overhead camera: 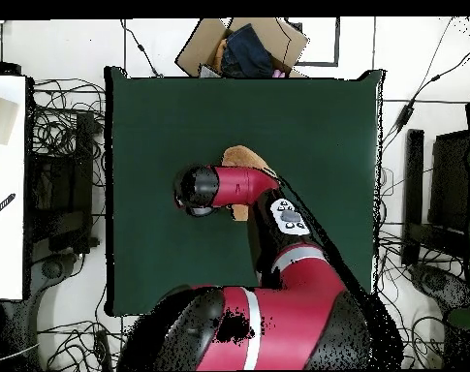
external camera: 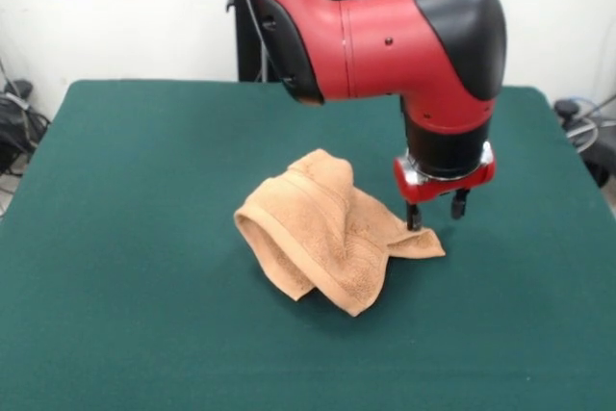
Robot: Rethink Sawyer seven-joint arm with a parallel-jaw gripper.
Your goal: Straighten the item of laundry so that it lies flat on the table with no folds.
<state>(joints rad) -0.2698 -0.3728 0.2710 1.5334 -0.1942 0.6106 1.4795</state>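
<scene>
The item of laundry (external camera: 322,230), a peach-orange terry towel, lies crumpled in a folded heap near the middle of the green table (external camera: 135,199). One corner sticks out flat to the left. My gripper (external camera: 436,213) hangs open just over that corner, and its right finger reaches down to the cloth's edge. Nothing sits between the fingers. In the overhead view the arm's wrist covers the gripper, and only part of the towel (overhead camera: 242,156) shows beyond it on the table (overhead camera: 161,116).
A cardboard box (overhead camera: 277,39) holding dark cloth sits past the table's far edge in the overhead view. Cables (overhead camera: 59,126) and dark equipment (overhead camera: 450,184) lie along both sides. A white surface (overhead camera: 6,194) stands at the left.
</scene>
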